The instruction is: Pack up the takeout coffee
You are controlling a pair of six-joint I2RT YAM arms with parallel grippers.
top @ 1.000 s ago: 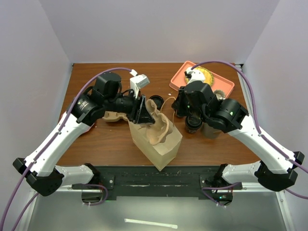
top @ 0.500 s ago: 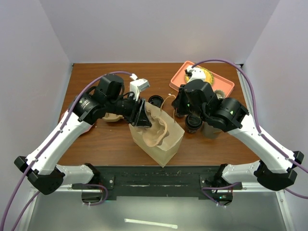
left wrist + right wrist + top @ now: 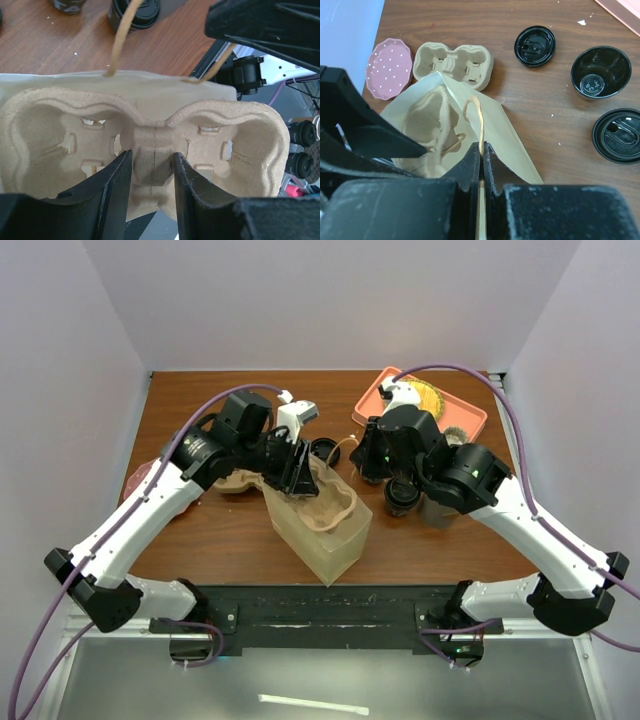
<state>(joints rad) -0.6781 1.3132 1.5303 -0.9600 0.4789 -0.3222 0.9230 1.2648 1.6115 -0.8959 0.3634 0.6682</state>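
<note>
A loose black cup lid lies on the table at the top of the right wrist view, and a black lidded coffee cup stands at the right edge. In the top view the loose lid sits behind the bag. My left gripper (image 3: 300, 472) (image 3: 150, 160) is shut on the centre ridge of a tan pulp carrier (image 3: 150, 120) and holds it in the mouth of the paper bag (image 3: 320, 530). My right gripper (image 3: 365, 455) (image 3: 481, 147) is shut on the bag's twine handle (image 3: 479, 120). Neither gripper touches a cup.
An open black cup with no lid (image 3: 600, 71) stands between the loose lid and the lidded cup. A second pulp carrier (image 3: 454, 65) and a pink plate (image 3: 389, 67) lie left of the bag. A grey cup (image 3: 440, 508) and an orange tray (image 3: 420, 405) are at the right.
My left gripper has moved down and tipped the carrier from upright to flatter, lower in the bag's mouth. The bag has leaned and shifted slightly. My right gripper still holds the handle.
</note>
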